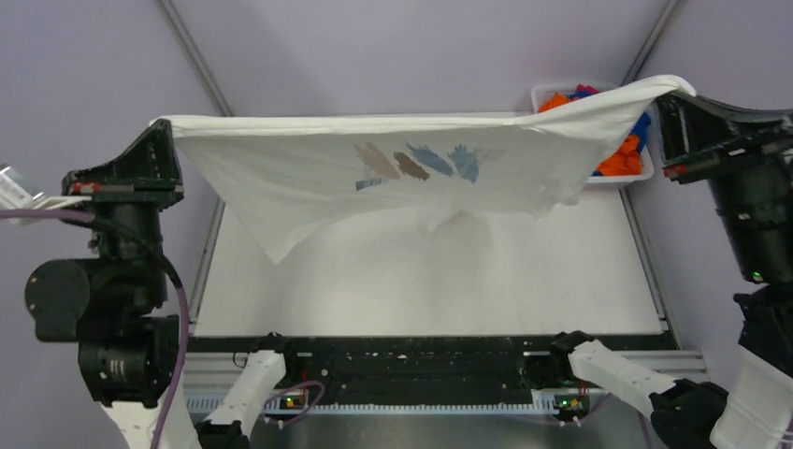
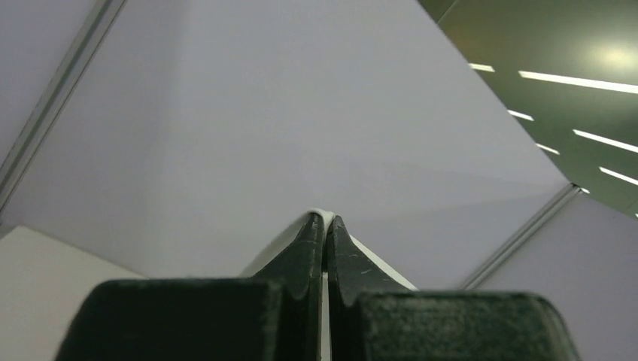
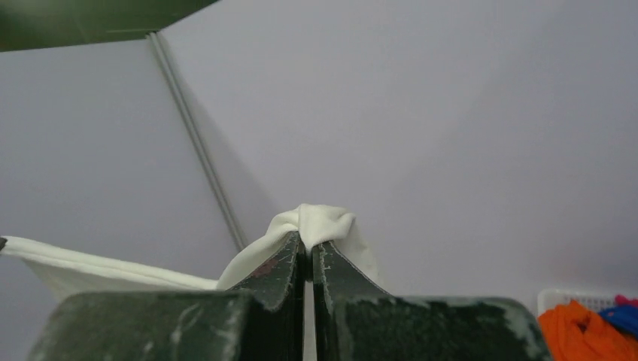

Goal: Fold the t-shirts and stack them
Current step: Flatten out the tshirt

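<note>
The white t-shirt (image 1: 309, 173) with blue and brown brush-stroke print hangs stretched in the air between both arms, above the white table (image 1: 421, 281). My left gripper (image 1: 166, 126) is shut on its left end; the left wrist view shows a thin white edge pinched at the tips (image 2: 326, 218). My right gripper (image 1: 669, 98) is shut on its right end; the right wrist view shows bunched white cloth (image 3: 320, 222) over the closed tips (image 3: 308, 244). Orange and blue t-shirts (image 1: 619, 159) lie in the basket, also seen in the right wrist view (image 3: 583, 331).
A white plastic basket (image 1: 540, 94) stands at the table's back right corner, partly behind the hanging shirt. Purple walls with metal frame bars (image 1: 196, 56) enclose the table. A black rail (image 1: 421, 355) runs along the near edge.
</note>
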You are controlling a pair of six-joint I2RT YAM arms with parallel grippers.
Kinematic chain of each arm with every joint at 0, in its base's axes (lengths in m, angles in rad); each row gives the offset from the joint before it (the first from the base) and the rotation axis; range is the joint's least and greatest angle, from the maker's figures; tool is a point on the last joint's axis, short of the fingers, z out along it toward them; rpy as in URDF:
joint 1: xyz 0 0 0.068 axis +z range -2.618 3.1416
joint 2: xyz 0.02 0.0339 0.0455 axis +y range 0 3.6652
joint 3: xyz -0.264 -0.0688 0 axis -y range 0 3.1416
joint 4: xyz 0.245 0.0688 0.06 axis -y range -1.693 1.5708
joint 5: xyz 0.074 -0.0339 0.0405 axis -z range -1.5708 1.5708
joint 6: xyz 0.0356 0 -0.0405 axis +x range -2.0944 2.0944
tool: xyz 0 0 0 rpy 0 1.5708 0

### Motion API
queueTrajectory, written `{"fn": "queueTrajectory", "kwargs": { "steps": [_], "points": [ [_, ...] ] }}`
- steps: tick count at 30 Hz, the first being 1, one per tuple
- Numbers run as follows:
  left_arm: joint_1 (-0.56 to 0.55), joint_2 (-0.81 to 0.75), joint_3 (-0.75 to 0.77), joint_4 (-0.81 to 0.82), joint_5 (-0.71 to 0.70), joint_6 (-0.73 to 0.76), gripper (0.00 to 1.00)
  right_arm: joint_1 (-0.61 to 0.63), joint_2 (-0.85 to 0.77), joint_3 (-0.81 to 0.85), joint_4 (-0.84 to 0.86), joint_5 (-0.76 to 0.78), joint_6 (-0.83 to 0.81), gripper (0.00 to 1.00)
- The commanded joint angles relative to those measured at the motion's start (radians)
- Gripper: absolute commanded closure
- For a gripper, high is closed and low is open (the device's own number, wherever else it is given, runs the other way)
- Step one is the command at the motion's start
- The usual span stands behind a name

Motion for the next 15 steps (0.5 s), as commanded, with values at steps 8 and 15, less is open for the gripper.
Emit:
{"fn": "queueTrajectory", "kwargs": {
  "steps": [8,15],
  "points": [
    [0.006,-0.049,0.04,0.028,0.052,0.029,1.0,-0.005,0.026,0.176,-0.072,-0.003,-0.121,1.0],
    [0.006,0.043,-0.046,0.031,-0.037,0.022,1.0,-0.004,0.164,0.139,-0.004,0.242,-0.195,1.0]
  ]
}}
